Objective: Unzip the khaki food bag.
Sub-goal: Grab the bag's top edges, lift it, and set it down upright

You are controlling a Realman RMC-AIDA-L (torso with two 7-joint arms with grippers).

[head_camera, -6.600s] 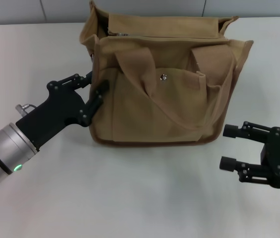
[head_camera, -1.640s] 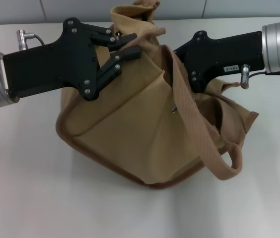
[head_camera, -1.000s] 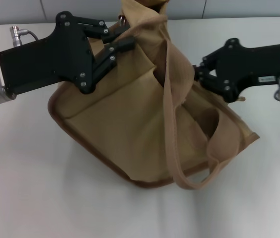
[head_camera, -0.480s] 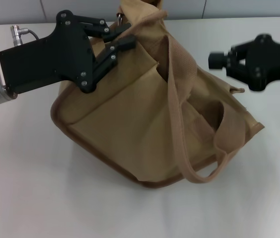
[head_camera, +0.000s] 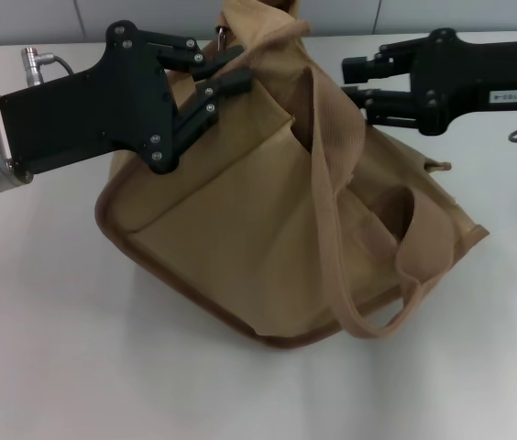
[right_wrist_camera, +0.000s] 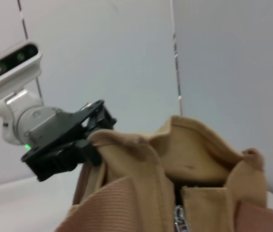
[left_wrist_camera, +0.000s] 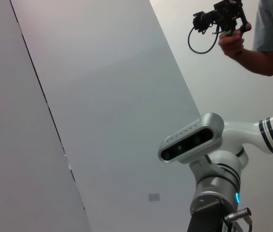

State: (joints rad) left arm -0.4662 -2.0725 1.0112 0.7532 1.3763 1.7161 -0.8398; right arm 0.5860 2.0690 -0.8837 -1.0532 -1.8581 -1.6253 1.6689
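The khaki food bag [head_camera: 231,229] stands tilted on the white table, its left top corner raised. My left gripper [head_camera: 225,78] is shut on that top corner's fabric. A small metal ring [head_camera: 222,37] shows just above its fingers. My right gripper [head_camera: 350,79] hovers open at the bag's upper right, fingertips pointing at the top edge beside the webbing handle [head_camera: 336,202]. In the right wrist view the bag's top [right_wrist_camera: 127,203] fills the foreground with a silver zipper pull [right_wrist_camera: 177,218] in its opening, and the left gripper [right_wrist_camera: 92,142] pinches the far corner.
The white table [head_camera: 48,348] spreads around the bag, with a grey wall behind it. The left wrist view shows only wall panels, my right arm [left_wrist_camera: 192,140] and a person's hand holding a device [left_wrist_camera: 223,19].
My right gripper, which had pulled away to the right half a second ago, has moved left and now sits close to the bag's top. The left gripper and bag have held still.
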